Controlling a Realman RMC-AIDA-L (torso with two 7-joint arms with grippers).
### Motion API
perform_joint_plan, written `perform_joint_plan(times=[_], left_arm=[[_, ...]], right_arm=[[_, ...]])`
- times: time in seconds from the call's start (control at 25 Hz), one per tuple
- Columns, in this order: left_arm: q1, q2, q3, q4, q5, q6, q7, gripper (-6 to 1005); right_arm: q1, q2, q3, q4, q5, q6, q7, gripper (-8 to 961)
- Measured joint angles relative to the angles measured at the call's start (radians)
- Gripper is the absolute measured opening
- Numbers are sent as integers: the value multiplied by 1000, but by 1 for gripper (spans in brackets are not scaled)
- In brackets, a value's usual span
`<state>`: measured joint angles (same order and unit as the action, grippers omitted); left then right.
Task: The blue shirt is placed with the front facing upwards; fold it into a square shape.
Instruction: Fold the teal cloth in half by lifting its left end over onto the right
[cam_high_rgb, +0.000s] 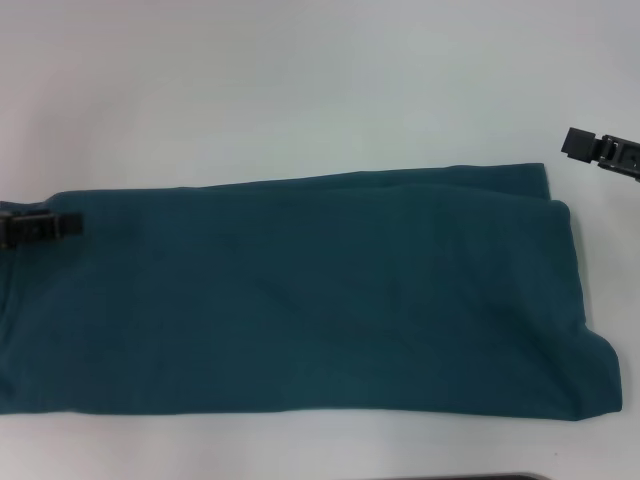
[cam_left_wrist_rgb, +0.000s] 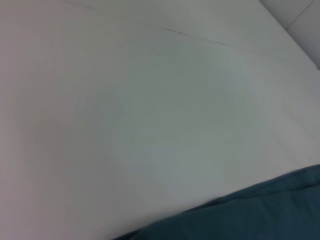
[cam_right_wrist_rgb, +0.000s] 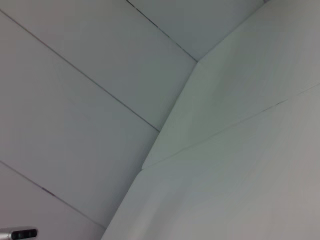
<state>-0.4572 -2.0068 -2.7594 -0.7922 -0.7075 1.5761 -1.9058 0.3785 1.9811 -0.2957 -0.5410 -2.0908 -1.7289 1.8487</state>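
Note:
The blue shirt (cam_high_rgb: 300, 310) lies flat on the white table (cam_high_rgb: 300, 90), folded into a long band running left to right, with only plain teal cloth facing up. Its right end shows stacked layers and a rounded corner. My left gripper (cam_high_rgb: 40, 228) is at the shirt's left end, over its upper edge. My right gripper (cam_high_rgb: 598, 150) hovers above bare table, up and to the right of the shirt's right end and apart from it. The left wrist view catches an edge of the shirt (cam_left_wrist_rgb: 260, 215).
White tabletop (cam_left_wrist_rgb: 150, 100) stretches beyond the shirt's far side. The right wrist view shows the table edge (cam_right_wrist_rgb: 170, 135) and tiled floor (cam_right_wrist_rgb: 75, 100) past it. A dark strip (cam_high_rgb: 460, 477) sits at the near edge of the head view.

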Motion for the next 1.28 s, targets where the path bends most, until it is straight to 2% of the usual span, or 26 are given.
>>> perform_joint_plan(times=[0.28, 0.56, 0.76, 1.0, 1.28], left_arm=[[-20, 2, 52, 56, 9, -99, -7, 659], [-25, 6, 69, 62, 10, -119, -12, 659], [-24, 6, 59, 30, -1, -85, -14, 658], [9, 7, 43, -49, -12, -36, -36, 658], [28, 16, -1, -70, -13, -69, -55, 658]], right_arm=[[9, 9, -13, 1, 0, -5, 11, 670], [14, 11, -13, 1, 1, -8, 22, 671], [17, 11, -13, 1, 2, -8, 22, 671], [25, 9, -13, 0, 3, -8, 22, 670], [25, 12, -13, 1, 2, -6, 14, 670]])
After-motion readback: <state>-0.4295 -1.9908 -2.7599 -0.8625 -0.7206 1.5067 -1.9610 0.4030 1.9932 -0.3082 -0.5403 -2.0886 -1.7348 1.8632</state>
